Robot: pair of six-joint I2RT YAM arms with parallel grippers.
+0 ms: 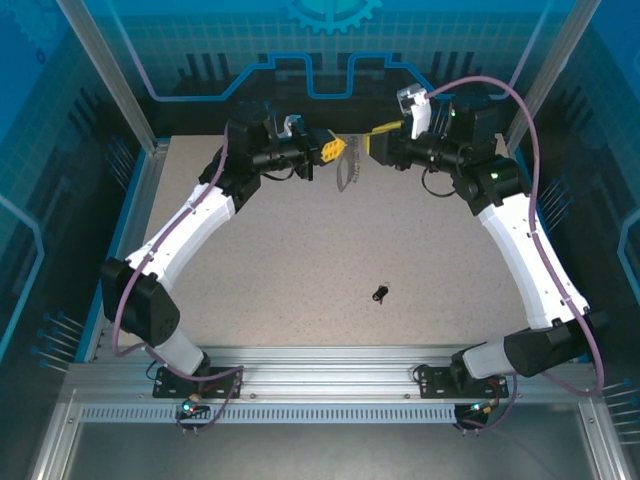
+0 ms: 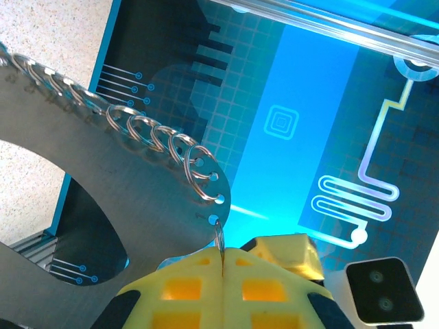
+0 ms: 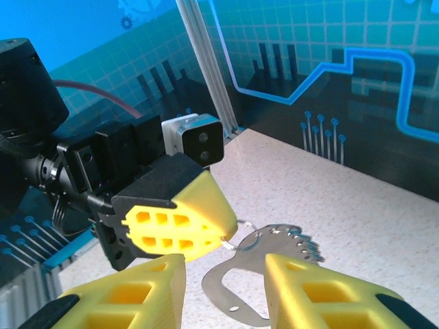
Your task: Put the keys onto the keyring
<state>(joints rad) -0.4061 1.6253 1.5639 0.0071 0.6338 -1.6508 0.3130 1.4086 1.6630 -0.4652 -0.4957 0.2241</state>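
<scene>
The keyring (image 1: 350,173), a flat grey oval loop with a row of small silvery rings (image 2: 147,130) along one edge, hangs in the air at the far middle of the table. My left gripper (image 1: 330,150) is shut on its end ring; in the left wrist view the yellow jaws (image 2: 223,264) pinch that ring under the plate (image 2: 103,164). My right gripper (image 1: 377,143) faces it from the right, open, its fingers (image 3: 130,295) still short of the loop (image 3: 274,250). The keys (image 1: 380,292), a tiny dark cluster, lie on the table towards the front.
The speckled tabletop (image 1: 300,250) is ringed by blue printed walls and aluminium posts (image 1: 105,75). An aluminium rail (image 1: 330,375) with both arm bases runs along the near edge. The left gripper's black body and camera (image 3: 195,140) sit close before my right fingers.
</scene>
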